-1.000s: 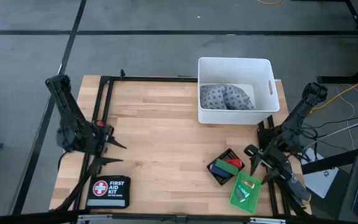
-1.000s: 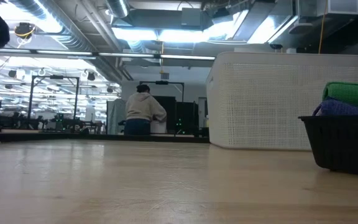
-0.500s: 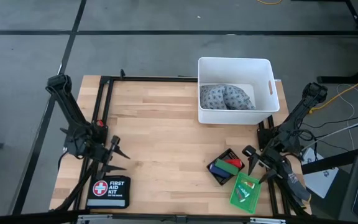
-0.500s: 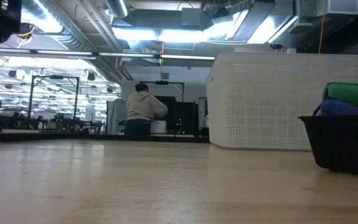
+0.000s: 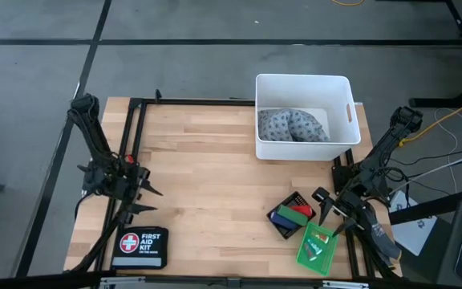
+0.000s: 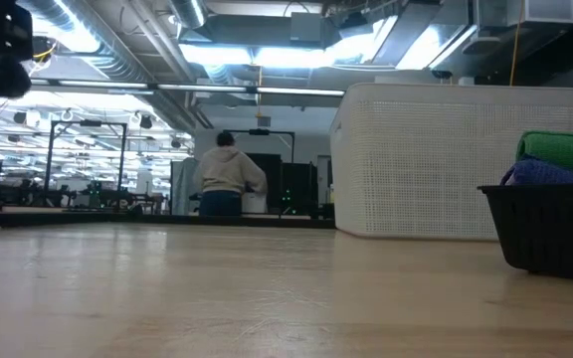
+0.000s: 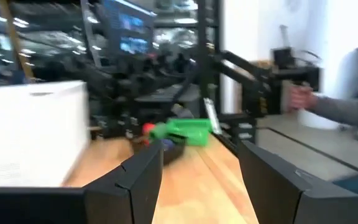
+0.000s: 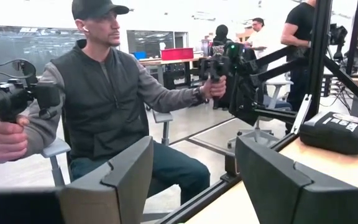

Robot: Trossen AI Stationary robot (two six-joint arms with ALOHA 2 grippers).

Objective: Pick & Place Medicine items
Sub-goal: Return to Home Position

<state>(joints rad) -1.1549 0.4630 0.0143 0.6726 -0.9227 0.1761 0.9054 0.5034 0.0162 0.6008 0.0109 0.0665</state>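
A small black basket (image 5: 289,222) near the table's right near corner holds the blue cylinder (image 5: 281,217), green cylinder (image 5: 290,209) and red block (image 5: 301,211). A green tray (image 5: 317,245) beside it carries tiny pale pieces. The low view shows the basket (image 6: 553,234) with the green cylinder (image 6: 565,152) on top. My left gripper (image 5: 147,198) hovers open over the table's left side, facing the basket (image 7: 169,144) from far off. My right gripper (image 5: 326,210) is open just right of the basket, pointing left.
A white bin (image 5: 303,116) with grey cloth inside stands at the far right. The black first-aid pouch (image 5: 140,246) lies at the left near corner. Bare wood lies between the arms. A seated person (image 8: 98,106) holding hand controllers shows beyond the table's near edge.
My left gripper has come down, staying open. Nothing on the table has moved.
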